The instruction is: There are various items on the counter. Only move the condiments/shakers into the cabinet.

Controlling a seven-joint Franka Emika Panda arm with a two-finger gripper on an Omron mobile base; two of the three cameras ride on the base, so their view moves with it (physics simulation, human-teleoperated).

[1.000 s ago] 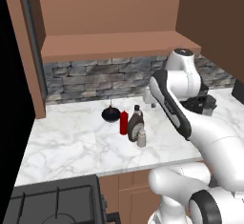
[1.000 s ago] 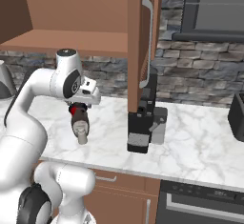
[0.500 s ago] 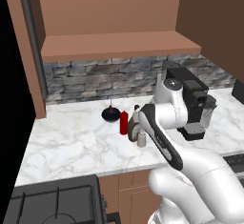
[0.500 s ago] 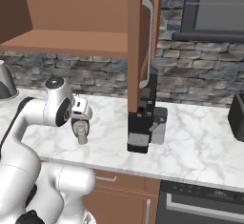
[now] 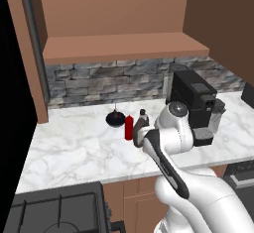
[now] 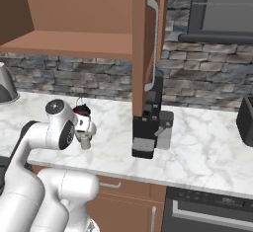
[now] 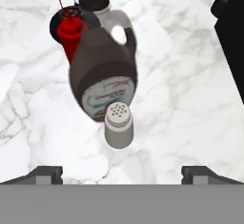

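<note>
Nothing stowed yet, judging by the bare cabinet (image 5: 124,46) shelf across the upper middle of the left base view. All three condiments grouped on the marble counter (image 5: 69,147), at centre frame in that view and at left of centre in the right base view.

In the hand view: pale shaker (image 7: 118,125) at centre, upright, perforated top facing the lens; dark brown bottle (image 7: 103,70) right behind it, label showing, black cap toward the upper edge, touching or nearly touching the shaker; slim red squeeze bottle (image 7: 71,35) at upper left, just beside the brown bottle; round black object (image 7: 56,24) with a thin stem behind the red bottle, partly hidden.

Gripper (image 7: 121,174) spread wide, jaws released, finger tips at lower left and lower right of the hand view with bare marble between them and the shaker above that gap. Holding nothing. Poised over the cluster, shaker nearest.

In the left base view, red bottle (image 5: 129,127) and black object (image 5: 115,119) just left of the arm's wrist; black coffee machine (image 5: 194,105) to the right, well apart from the cluster.

Likely step in hand: approach for a first pick, probably the shaker. Left to do: all three condiments into the cabinet, black object to stay put. Tight spacing between shaker and brown bottle a probable risk of a knock.
</note>
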